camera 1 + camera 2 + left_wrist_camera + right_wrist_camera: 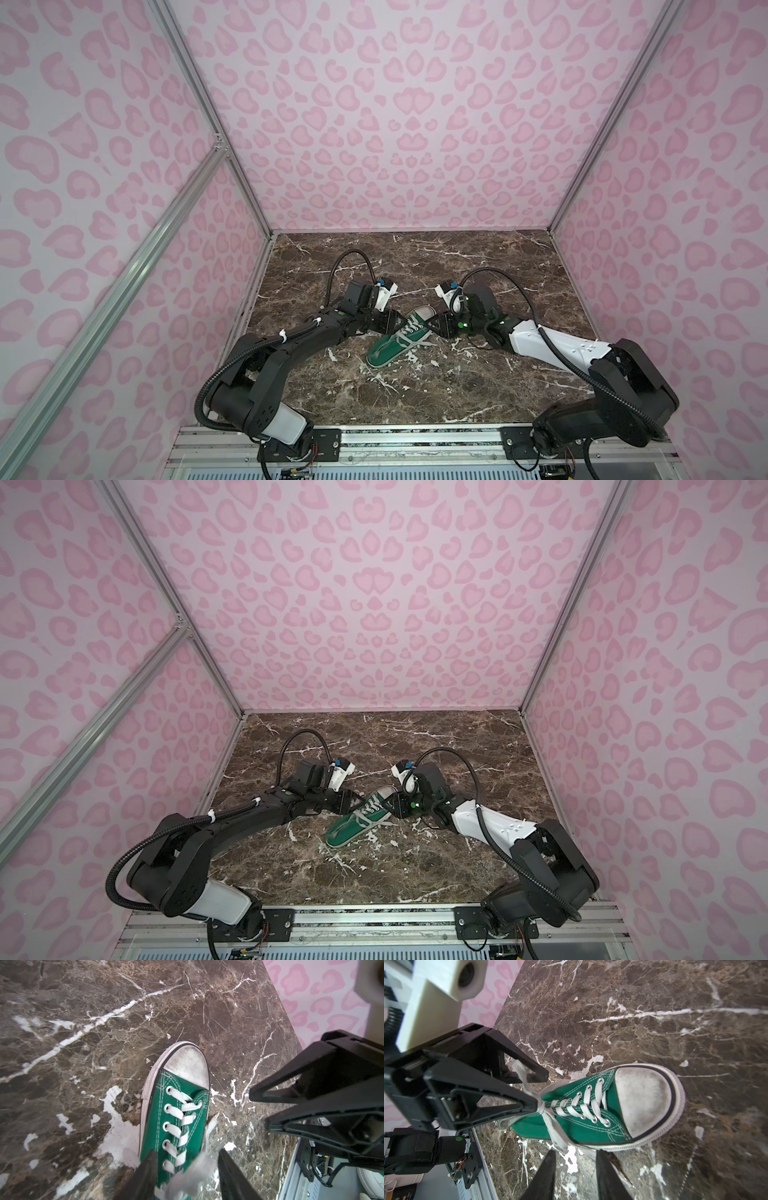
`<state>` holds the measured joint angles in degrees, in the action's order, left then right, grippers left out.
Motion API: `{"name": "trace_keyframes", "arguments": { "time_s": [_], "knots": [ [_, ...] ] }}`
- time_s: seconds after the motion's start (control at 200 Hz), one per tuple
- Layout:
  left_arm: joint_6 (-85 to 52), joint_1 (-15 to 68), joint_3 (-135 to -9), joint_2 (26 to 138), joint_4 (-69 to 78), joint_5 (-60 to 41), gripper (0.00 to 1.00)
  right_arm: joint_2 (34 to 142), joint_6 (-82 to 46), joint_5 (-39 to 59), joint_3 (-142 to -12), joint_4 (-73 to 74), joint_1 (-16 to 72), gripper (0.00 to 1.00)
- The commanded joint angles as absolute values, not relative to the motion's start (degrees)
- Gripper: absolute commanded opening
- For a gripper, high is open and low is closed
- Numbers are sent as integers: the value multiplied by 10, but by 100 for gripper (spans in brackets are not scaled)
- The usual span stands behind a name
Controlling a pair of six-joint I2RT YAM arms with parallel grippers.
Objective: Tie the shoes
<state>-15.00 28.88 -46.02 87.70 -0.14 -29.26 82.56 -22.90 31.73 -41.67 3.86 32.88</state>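
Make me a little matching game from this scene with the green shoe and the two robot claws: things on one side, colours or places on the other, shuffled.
Things:
1. toe cap
2. laces
3. left gripper
4. table

Descriptions:
A. brown marble with white veins
B. white, threaded through metal eyelets
C. scuffed greyish white, at the sneaker's front
D. black, at the lace crossing above the top eyelets

Pairs: 1-C, 2-B, 3-D, 4-A

My shoe (571, 1126) is green canvas with a scuffed matt rubber toe; bench (457, 266) polished brown marble; my claws matt black plastic
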Motion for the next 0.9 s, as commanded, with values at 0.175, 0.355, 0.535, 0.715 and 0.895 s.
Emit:
{"name": "trace_keyframes", "arguments": {
  "time_s": [0.175,0.355,0.535,0.715,0.895],
  "knots": [
    [-160,290,-480,898,23,-310,13,826,-239,335,-401,23,334,34],
    [-148,290,-483,900,6,-315,3,840,-279,399,-384,54,347,41],
    [-147,288,-481,903,6,-320,3,901,-271,432,-405,48,363,49],
    [-149,284,-487,908,7,-323,3,944,-278,434,-426,81,373,54],
    [-151,282,-488,912,11,-326,3,976,-285,437,-444,106,373,55]
  ]
}}
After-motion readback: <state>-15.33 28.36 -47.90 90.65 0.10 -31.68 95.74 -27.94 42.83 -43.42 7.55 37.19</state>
